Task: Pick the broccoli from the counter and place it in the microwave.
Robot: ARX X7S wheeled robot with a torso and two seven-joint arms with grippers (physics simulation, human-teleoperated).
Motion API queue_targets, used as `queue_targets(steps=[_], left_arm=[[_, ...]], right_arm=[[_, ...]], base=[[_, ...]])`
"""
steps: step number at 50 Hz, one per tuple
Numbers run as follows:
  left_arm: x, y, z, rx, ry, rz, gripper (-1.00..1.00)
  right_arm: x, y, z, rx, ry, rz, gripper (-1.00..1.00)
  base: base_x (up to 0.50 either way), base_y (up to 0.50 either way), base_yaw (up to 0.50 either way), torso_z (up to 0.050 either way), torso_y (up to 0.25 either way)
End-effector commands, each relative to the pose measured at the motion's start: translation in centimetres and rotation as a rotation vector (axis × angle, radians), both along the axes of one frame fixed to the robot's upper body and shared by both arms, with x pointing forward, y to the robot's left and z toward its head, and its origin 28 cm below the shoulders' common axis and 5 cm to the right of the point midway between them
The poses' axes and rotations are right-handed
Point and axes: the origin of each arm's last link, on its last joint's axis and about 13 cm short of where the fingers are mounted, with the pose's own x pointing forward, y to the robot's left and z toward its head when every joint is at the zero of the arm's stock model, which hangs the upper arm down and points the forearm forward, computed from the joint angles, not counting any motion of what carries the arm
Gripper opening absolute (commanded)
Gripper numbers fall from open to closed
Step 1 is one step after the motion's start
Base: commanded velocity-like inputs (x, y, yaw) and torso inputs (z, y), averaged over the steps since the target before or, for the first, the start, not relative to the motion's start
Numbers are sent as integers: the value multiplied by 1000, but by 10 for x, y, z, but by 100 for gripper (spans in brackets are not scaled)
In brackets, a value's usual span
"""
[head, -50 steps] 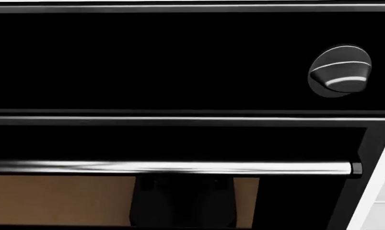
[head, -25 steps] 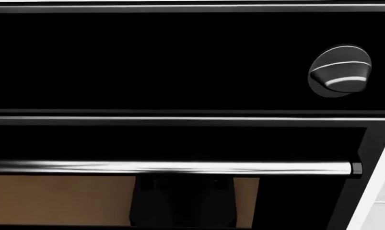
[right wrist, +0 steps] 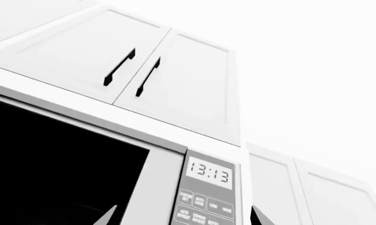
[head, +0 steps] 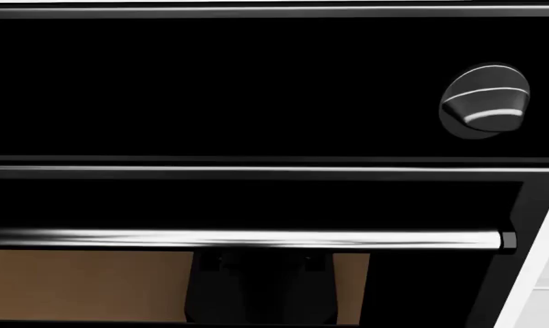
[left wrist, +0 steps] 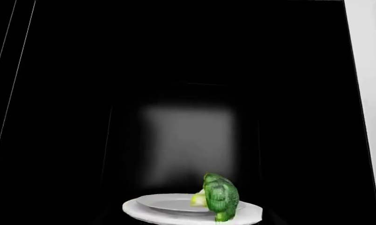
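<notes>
My left wrist camera is looking into a dark cavity where the broccoli is sitting on the near rim of a white plate, its pale stem pointing toward the plate's middle; my left pincer is not showing there, so I cannot tell its state. My right wrist camera is looking up at the microwave, its clock panel reading 13:13, with white cabinets above it. Two fingertips of my right pincer are showing well apart, so it is standing open. My head is facing a black oven front with a knob and a long steel handle
</notes>
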Motion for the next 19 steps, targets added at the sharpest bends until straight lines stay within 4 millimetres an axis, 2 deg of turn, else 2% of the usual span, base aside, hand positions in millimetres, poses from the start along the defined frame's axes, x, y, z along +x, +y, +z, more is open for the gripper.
queue_targets(steps=[1,19], left_arm=[[-13,1,-20,-10,51,7,100],[-14,3,-43,-38,136,12,100]], right_arm=[[-1,-2,-4,-1,8,8,100],[-1,-3,-6,-5,19,16,100]], base=[[0,0,0,0,0],[0,0,0,0,0]])
